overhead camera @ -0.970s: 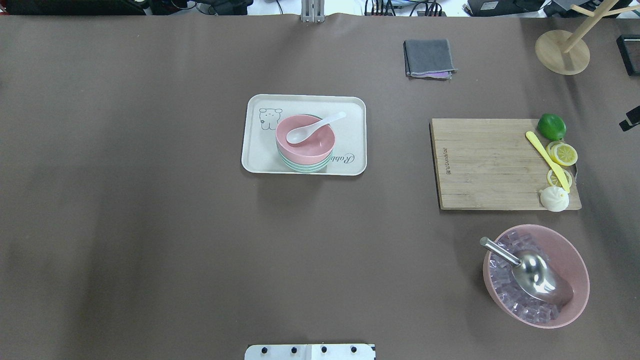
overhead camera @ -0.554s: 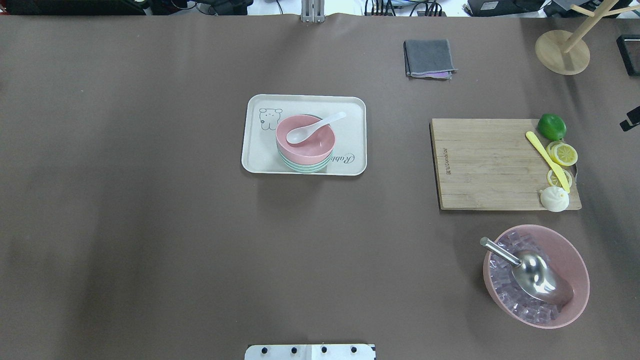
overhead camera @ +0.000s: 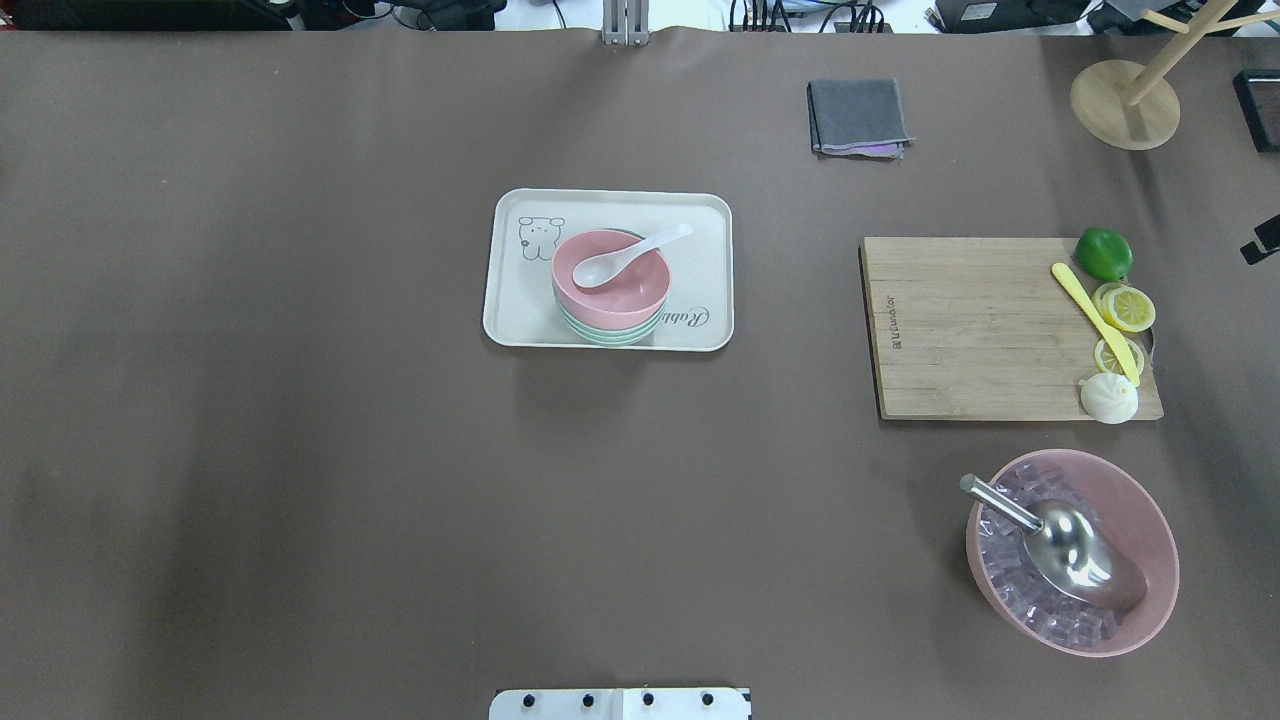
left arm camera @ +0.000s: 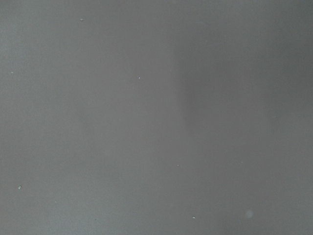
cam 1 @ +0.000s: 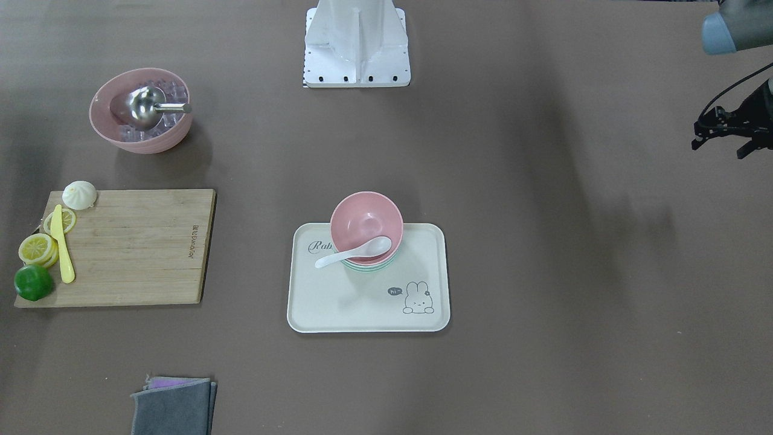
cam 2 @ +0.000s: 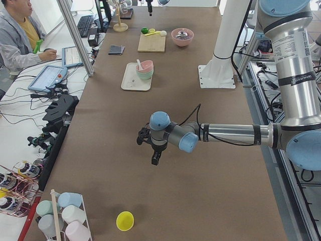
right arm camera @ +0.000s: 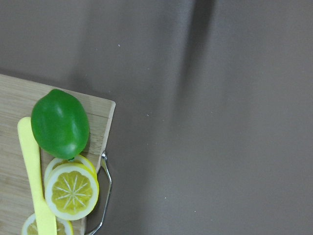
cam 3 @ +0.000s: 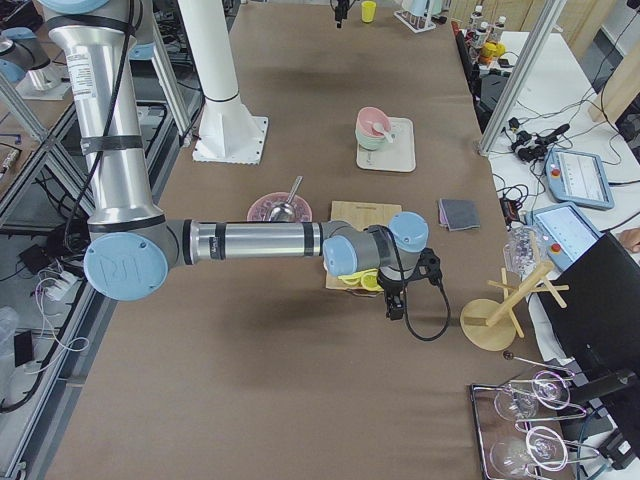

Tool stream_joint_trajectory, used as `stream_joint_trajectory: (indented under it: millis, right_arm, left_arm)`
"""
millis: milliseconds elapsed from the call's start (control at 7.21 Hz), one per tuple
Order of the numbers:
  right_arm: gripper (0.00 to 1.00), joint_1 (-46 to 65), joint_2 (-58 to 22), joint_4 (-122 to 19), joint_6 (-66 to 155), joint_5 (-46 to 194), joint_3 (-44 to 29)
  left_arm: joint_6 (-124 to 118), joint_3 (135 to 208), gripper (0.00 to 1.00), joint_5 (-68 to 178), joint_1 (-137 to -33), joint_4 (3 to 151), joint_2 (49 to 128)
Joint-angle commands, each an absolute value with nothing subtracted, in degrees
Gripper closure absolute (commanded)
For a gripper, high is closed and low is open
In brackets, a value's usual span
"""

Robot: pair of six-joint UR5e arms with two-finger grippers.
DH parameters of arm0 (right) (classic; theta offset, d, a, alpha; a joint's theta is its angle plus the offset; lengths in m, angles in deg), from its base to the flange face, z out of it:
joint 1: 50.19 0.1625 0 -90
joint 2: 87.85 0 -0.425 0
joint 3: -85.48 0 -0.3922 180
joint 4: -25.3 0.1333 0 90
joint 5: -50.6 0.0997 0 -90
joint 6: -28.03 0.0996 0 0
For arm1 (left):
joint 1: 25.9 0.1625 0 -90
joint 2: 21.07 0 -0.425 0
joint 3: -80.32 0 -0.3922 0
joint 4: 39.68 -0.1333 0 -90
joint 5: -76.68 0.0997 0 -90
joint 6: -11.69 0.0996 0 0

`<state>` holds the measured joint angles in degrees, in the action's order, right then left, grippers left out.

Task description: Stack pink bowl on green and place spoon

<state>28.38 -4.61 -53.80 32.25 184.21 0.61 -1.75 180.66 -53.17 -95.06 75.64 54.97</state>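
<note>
The small pink bowl (overhead camera: 610,275) sits nested on the mint-green bowl (overhead camera: 608,333) on the cream tray (overhead camera: 520,320) at the table's middle. The white spoon (overhead camera: 628,256) lies in the pink bowl, with its handle over the rim. The stack also shows in the front-facing view (cam 1: 366,225). My left gripper (cam 1: 717,150) hangs far off at the table's left end, its fingers apart and empty. My right gripper (overhead camera: 1262,240) shows only partly at the right edge, beyond the cutting board. I cannot tell whether it is open or shut.
A wooden cutting board (overhead camera: 980,330) holds a yellow knife (overhead camera: 1093,320), lemon slices, a lime (overhead camera: 1103,253) and a white bun. A larger pink bowl (overhead camera: 1150,520) holds clear cubes and a steel scoop. A grey cloth (overhead camera: 858,116) and a wooden stand (overhead camera: 1124,104) are at the far side.
</note>
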Motion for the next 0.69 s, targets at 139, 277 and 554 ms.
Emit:
stream_joint_trajectory:
  millis: [139,277,554]
  right_arm:
    - [0.00,28.5,-4.4,-53.8,32.2,184.5,0.5]
    - [0.00,28.6,-4.4,-53.8,32.2,184.7,0.5]
    - [0.00,28.6,-4.4,-53.8,32.2,184.7,0.5]
  left_arm:
    - [-2.3,171.8,0.02,-53.2,-95.9,75.6,62.4]
    - [-6.0,171.4,0.02,-53.8,-97.2,75.5,63.4]
    - [-7.5,171.5,0.02,-54.0,-97.8,76.0,63.0]
